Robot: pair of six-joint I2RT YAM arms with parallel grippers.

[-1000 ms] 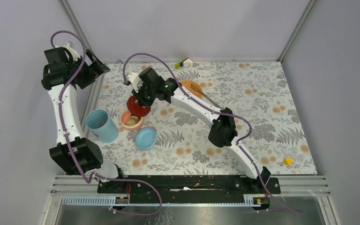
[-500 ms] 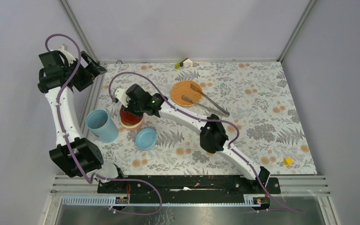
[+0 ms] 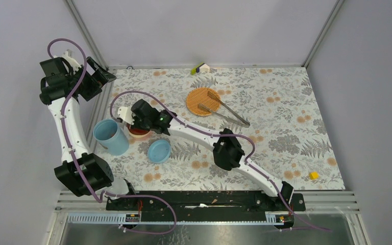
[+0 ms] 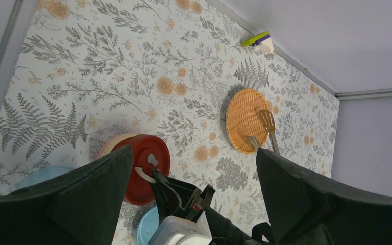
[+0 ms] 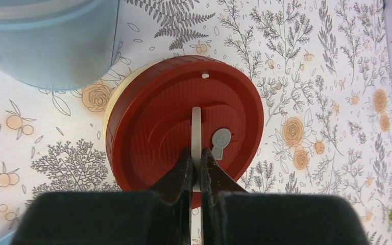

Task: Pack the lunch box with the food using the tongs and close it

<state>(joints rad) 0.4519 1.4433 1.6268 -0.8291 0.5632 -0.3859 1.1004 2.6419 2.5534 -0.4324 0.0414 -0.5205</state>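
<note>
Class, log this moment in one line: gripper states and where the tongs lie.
left gripper: open, empty | right gripper: shut on red lid handle | tongs: on orange woven plate

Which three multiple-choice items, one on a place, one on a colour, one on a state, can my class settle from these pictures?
1. Where do the tongs lie? A in a drawer; B on the woven plate; C in the left hand.
2. What colour is the lid that the right hand grips? A red; B green; C yellow.
3. How is the left hand? A shut on the tongs; B shut on a spoon; C open.
Answers: B, the tongs rest across the plate; A, the right wrist view shows it red; C, its jaws stand wide with nothing between.
</note>
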